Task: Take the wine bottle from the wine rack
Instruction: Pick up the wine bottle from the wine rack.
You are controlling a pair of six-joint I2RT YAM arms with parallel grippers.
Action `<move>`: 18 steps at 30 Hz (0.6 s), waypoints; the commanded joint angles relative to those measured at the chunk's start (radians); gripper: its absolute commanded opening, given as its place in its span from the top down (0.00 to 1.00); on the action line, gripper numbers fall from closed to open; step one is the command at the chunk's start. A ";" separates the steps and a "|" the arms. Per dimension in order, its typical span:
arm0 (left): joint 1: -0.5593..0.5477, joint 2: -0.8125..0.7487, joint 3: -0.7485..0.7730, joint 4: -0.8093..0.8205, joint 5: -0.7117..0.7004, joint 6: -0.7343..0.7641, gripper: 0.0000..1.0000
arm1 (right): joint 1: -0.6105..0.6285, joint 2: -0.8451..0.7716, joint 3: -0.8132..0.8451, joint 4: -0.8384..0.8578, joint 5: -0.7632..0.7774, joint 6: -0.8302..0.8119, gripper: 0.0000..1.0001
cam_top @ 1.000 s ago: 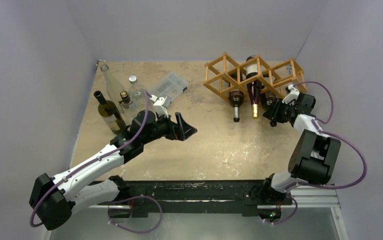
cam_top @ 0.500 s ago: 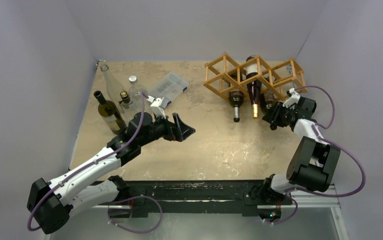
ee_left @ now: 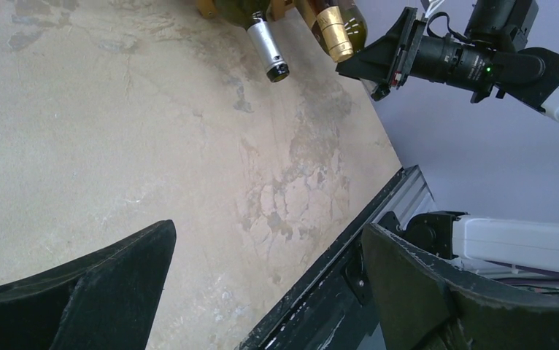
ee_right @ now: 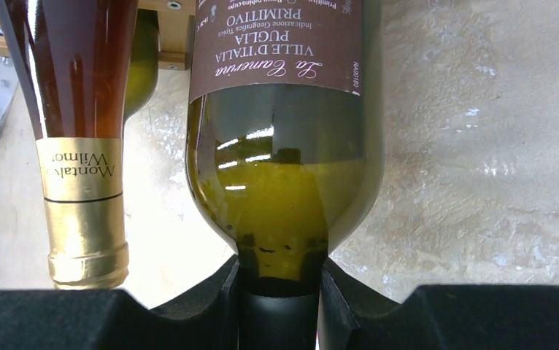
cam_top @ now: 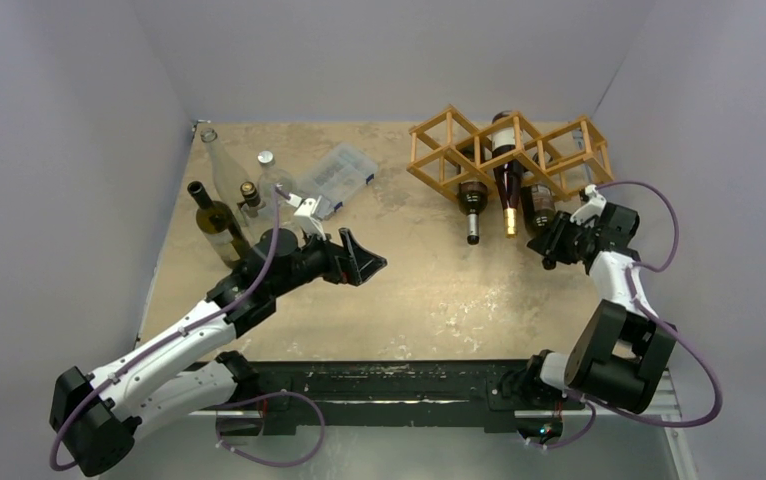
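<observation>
Green glass fills the right wrist view: the wine bottle [ee_right: 276, 189], brown-labelled, lies neck-out in the right-hand cell of the wine rack [cam_top: 478, 132], which stands at the far right of the bench [cam_top: 429, 290]. The right claw [ee_right: 277, 295] is clenched on its neck, one finger on each side just below the shoulder. I judge the grasp made and the withdrawal the step in hand, since the body is not yet out of the wooden lattice. The next move calls for a straight pull along the bottle's own axis, towards the near edge, keeping off the gold-foiled bottle [ee_right: 83, 189] just beside it. The left claw [cam_top: 364, 255] hangs released over the middle of the bench, well apart from the rack
</observation>
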 commanded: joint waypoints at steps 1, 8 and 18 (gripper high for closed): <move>-0.006 -0.033 -0.013 0.027 -0.014 0.006 0.00 | -0.025 -0.059 0.050 0.040 -0.077 -0.011 1.00; -0.007 -0.054 -0.029 0.031 -0.010 0.005 0.00 | -0.053 -0.089 0.073 -0.051 -0.107 -0.051 1.00; -0.007 -0.072 -0.038 0.036 -0.006 0.004 0.00 | -0.065 -0.124 0.110 -0.158 -0.111 -0.099 1.00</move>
